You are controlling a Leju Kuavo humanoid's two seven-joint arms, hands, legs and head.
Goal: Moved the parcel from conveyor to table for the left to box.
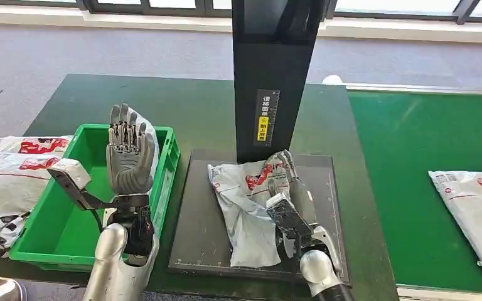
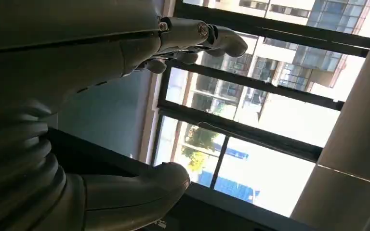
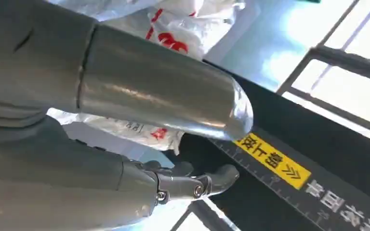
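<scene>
A crumpled white parcel (image 1: pixel 241 210) with red print lies on the black platform (image 1: pixel 194 248) at the foot of a black post. My right hand (image 1: pixel 290 199) rests at the parcel's right edge. In the right wrist view the parcel (image 3: pixel 125 127) lies beyond the thumb (image 3: pixel 173 103) and the fingers (image 3: pixel 197 185), and the open hand does not hold it. My left hand (image 1: pixel 128 153) is raised upright above the green box (image 1: pixel 69 241), fingers straight and apart, holding nothing. The left wrist view has that hand (image 2: pixel 101 53) against windows.
The black post (image 1: pixel 273 81) with a yellow label stands just behind the parcel. Another white parcel (image 1: pixel 474 204) lies on the green conveyor (image 1: pixel 408 157) at the right. A third parcel (image 1: pixel 9 182) lies left of the green box on the dark green table (image 1: pixel 194 106).
</scene>
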